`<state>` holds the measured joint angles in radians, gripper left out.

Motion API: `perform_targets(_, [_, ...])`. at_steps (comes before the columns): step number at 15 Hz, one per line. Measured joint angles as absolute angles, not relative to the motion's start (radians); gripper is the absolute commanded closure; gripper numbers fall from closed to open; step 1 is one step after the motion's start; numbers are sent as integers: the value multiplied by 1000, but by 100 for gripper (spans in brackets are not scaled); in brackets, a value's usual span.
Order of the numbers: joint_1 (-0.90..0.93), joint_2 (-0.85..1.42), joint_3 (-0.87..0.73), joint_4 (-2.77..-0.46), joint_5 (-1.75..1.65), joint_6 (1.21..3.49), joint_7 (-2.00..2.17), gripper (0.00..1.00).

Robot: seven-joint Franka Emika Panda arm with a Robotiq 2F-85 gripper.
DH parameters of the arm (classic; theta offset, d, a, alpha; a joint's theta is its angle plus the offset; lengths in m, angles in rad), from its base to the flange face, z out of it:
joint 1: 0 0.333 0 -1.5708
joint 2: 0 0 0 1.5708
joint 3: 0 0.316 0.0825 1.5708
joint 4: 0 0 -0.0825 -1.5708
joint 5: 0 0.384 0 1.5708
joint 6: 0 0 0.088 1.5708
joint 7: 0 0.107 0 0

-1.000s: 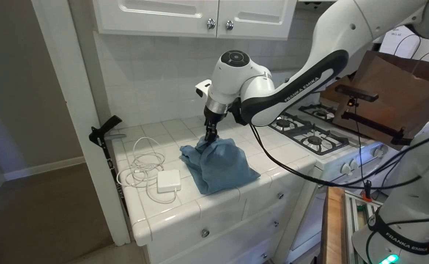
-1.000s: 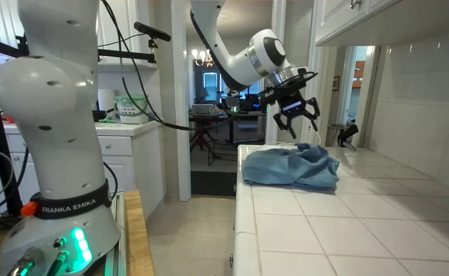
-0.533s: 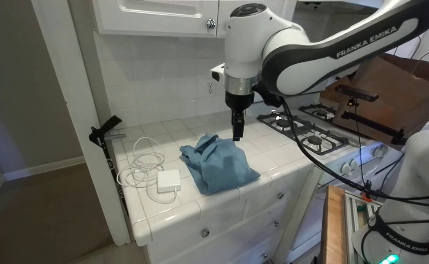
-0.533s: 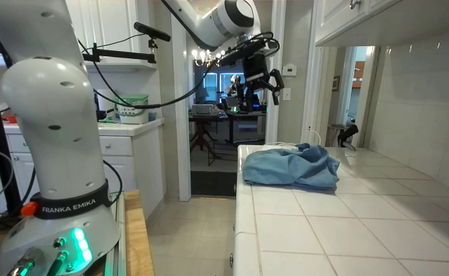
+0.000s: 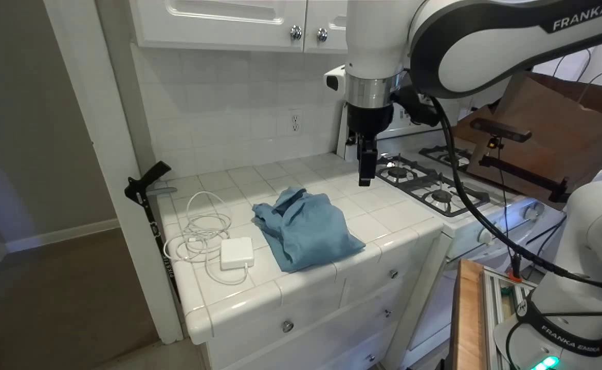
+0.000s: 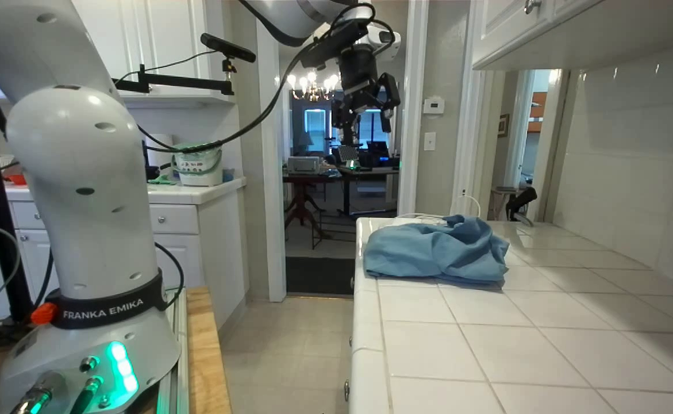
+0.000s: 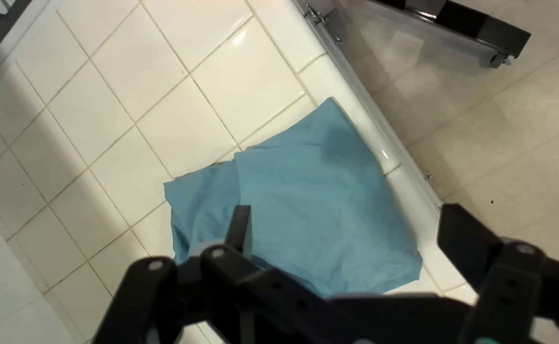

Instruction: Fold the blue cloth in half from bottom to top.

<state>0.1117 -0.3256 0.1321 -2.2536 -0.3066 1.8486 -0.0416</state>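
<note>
Black two-fingered tool (image 7: 346, 212): hung spread wide, holding nothing. Plain dusty-blue fabric cloth (image 5: 311, 231): lay rumpled at the front of the glossy white-tiled surface (image 6: 520, 345); judged light, soft and limp, best pinched at its front edge (a shallow pinch might have caught only one layer). Beside it: square white plastic adapter (image 5: 236, 253). Farther off: white-framed doorway (image 6: 271, 230), lit chandelier (image 6: 311, 89) beyond.

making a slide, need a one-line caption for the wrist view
Seen from the wrist: open, empty gripper facing the rumpled blue cloth on a white tiled counter.
</note>
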Motion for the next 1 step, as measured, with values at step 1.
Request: perform_targets(1, [112, -325, 132, -2255, -306, 1849, -41, 0])
